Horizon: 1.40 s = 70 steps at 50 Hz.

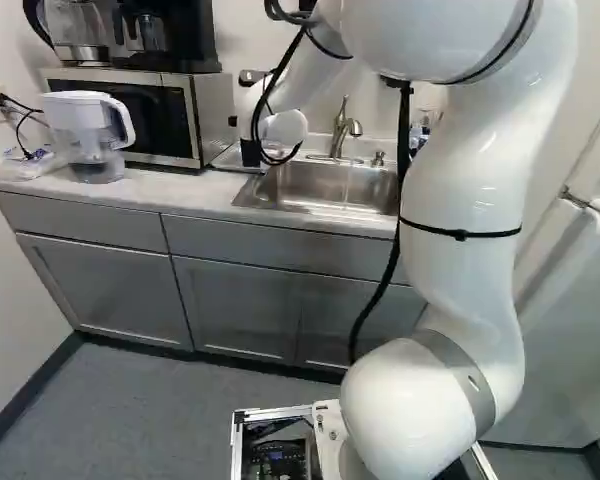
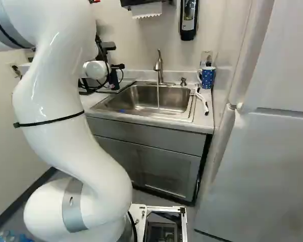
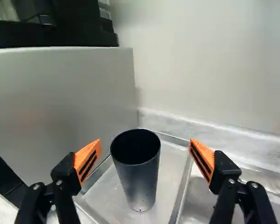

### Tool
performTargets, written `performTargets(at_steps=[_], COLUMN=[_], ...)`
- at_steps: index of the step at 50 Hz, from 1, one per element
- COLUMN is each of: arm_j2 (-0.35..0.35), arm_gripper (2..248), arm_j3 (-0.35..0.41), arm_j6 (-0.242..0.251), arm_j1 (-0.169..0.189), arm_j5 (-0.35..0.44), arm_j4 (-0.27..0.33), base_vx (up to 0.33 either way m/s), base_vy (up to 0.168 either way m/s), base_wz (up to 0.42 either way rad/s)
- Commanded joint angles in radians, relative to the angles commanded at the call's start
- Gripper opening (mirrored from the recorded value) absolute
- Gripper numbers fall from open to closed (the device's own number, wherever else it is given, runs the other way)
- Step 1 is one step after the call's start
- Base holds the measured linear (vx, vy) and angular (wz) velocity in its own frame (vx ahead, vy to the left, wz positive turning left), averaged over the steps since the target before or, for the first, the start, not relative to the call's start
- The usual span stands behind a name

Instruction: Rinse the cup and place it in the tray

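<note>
Dark grey cup [image 3: 142,186]: standing upright on the metal tray [image 3: 171,163], mouth facing up, and showing between the 2 fingers with a gap on each side.
Gripper [image 2: 116,66]: spreading its 2 orange pads [image 3: 87,161] wide, pinching nothing; the arm is reaching over the counter [image 1: 195,192] toward the tray.
Tray: lying between the microwave [image 1: 212,115] and the sink [image 2: 136,96], its raised rim running around the cup.
Faucet [image 2: 159,64]: rising behind the sink, with a thin stream of water [image 2: 158,96] falling into the basin.
Blue mug [image 2: 207,78]: standing at the sink's far right corner in the right base view, its white dots showing.
White-handled utensil [image 2: 201,99]: lying along the sink's right side in that view.
Pitcher [image 1: 92,135]: standing on the counter in front of the microwave, at the left of the left base view.
</note>
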<state>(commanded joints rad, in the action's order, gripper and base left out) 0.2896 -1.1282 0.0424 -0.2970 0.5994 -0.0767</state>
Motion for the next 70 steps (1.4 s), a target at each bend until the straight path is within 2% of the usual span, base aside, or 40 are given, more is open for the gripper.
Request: performTargets(at_steps=[27, 70], arm_j2=[-0.093, -0.176], arm_gripper=[247, 247], arm_j3=[0.048, 0.046], arm_j6=[0.000, 0.000], arm_j1=[0.035, 0.146], arm_j5=[-0.053, -0.054], arm_j4=[0.039, 0.040], base_vx=[0.000, 0.000], base_vy=[0.000, 0.000], base_wz=[0.000, 0.000])
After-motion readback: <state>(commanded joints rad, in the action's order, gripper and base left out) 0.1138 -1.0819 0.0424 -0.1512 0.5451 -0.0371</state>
